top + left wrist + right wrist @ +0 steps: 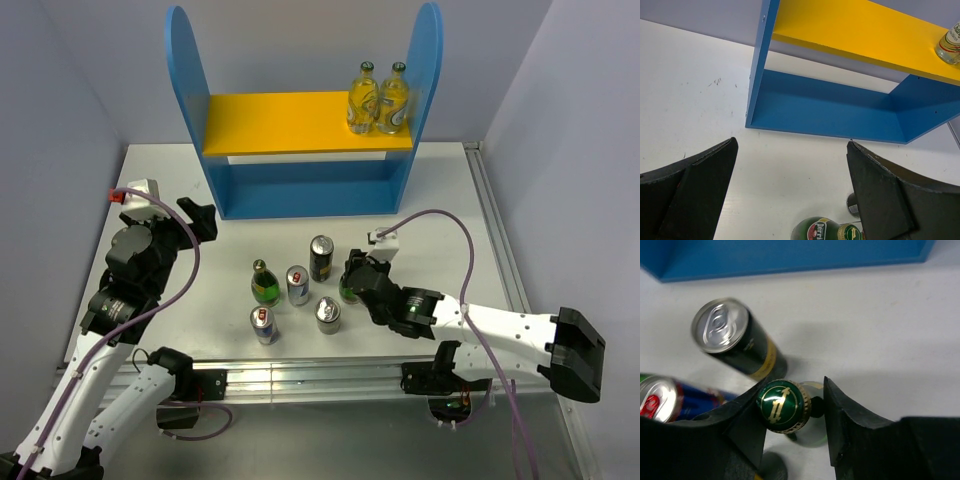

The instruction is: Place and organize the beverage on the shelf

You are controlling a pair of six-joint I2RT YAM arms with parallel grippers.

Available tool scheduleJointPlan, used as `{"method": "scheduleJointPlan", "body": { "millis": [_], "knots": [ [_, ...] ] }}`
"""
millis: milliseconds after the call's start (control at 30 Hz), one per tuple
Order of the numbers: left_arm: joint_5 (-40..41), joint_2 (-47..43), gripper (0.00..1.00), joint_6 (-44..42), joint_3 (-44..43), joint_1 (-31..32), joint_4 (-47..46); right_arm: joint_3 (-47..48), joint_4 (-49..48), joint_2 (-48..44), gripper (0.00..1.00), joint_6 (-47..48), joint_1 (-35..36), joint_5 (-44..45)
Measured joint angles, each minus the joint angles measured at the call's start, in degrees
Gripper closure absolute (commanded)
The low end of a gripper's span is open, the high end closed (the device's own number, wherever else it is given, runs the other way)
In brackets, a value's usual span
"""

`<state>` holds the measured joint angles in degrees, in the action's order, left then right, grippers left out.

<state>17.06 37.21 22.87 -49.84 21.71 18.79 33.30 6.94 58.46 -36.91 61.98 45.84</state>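
Wide-apart jaws before blue shelf (825, 107), green bottle (822, 231) below.

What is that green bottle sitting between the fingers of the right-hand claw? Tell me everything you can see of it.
The green bottle is seen from straight above. It has a round dark-green cap with a gold emblem and a ribbed edge, with green glass shoulders showing below. It stands upright on the white table, close beside a black-gold can. The right claw has a finger on each side of its top. One finger looks pressed against the cap, while a sliver of gap shows at the other. The label is hidden.
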Motion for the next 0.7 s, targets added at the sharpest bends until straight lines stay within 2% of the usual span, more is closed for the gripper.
{"method": "scheduleJointPlan", "body": {
  "millis": [33, 67, 133, 167, 200, 333, 467, 700],
  "knots": [
    [0.00, 0.00, 0.03, -0.02, 0.00, 0.00, 0.00, 0.07, -0.57, 0.70, 0.63, 0.50, 0.07, 0.98],
    [0.00, 0.00, 0.03, -0.13, 0.00, 0.00, 0.00, 0.13, -0.92, 1.07, 0.74, 1.20, 0.04, 2.27],
    [-0.02, 0.00, 0.03, -0.22, 0.00, 0.00, 0.00, 0.28, -1.88, 1.49, 0.84, 1.20, -0.22, 3.41],
    [0.00, 0.00, 0.03, -0.31, 0.00, 0.00, 0.00, 0.44, -2.47, 1.97, 0.95, 0.94, -0.20, 3.50],
    [-0.02, 0.00, 0.03, -0.35, 0.00, 0.00, 0.00, 0.74, -2.91, 2.49, 0.99, 0.83, -0.09, 3.39],
    [-0.02, 0.00, 0.03, -0.72, 0.00, 0.00, 0.00, 2.89, -0.85, 4.04, 1.00, 1.01, -0.07, 3.32],
    [-0.04, 0.02, 0.03, -0.76, 0.00, 0.00, 0.00, 7.21, 6.10, 5.29, 1.00, 2.60, 0.00, 2.95],
    [-0.09, 0.11, 0.03, -0.76, 0.00, 0.00, 0.02, 20.55, 15.43, 5.77, 1.00, 10.14, 0.02, 5.35]
  ]
}}
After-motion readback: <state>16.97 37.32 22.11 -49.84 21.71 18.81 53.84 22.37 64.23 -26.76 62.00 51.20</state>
